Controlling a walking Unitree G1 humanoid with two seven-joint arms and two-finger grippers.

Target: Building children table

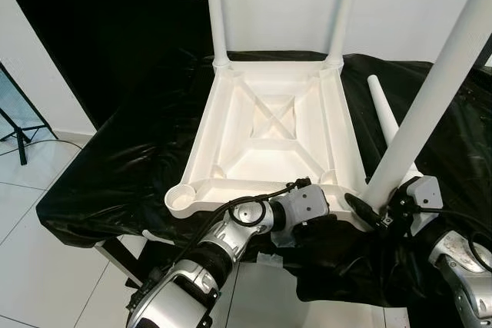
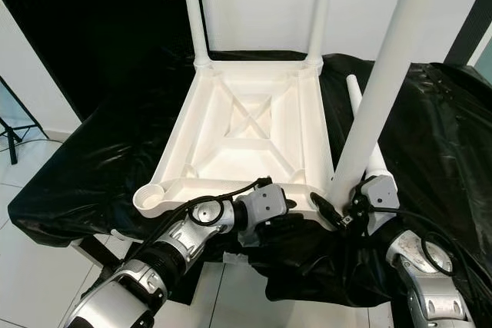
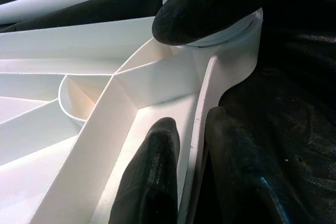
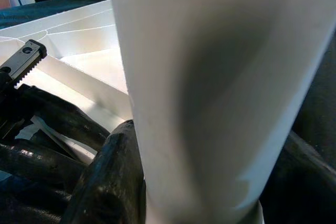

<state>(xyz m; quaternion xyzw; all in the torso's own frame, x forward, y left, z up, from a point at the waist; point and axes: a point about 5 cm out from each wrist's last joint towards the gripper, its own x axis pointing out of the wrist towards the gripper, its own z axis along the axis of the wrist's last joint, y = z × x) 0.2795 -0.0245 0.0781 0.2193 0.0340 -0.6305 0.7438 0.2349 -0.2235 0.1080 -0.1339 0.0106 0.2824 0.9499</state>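
R gripper [image 1: 377, 213] pinches the long white plastic leg [image 1: 430, 105] at the upturned white tabletop's [image 1: 269, 128] corner socket, L gripper [image 3: 184, 145] pinching its rim; a tilted leg could jam or pop out.

The white plastic tabletop [image 1: 273, 132] lies upside down on the black-covered surface [image 1: 115, 167], ribbed underside up with a crossed brace in the middle and round sockets at the corners. Two white legs [image 1: 216, 13] stand upright in the far corner sockets, and a third leg [image 1: 434, 90] rises tilted from the near right corner, while the near left socket [image 1: 181, 198] is open. A fourth leg [image 1: 382, 109] lies loose on the surface just right of the tabletop.
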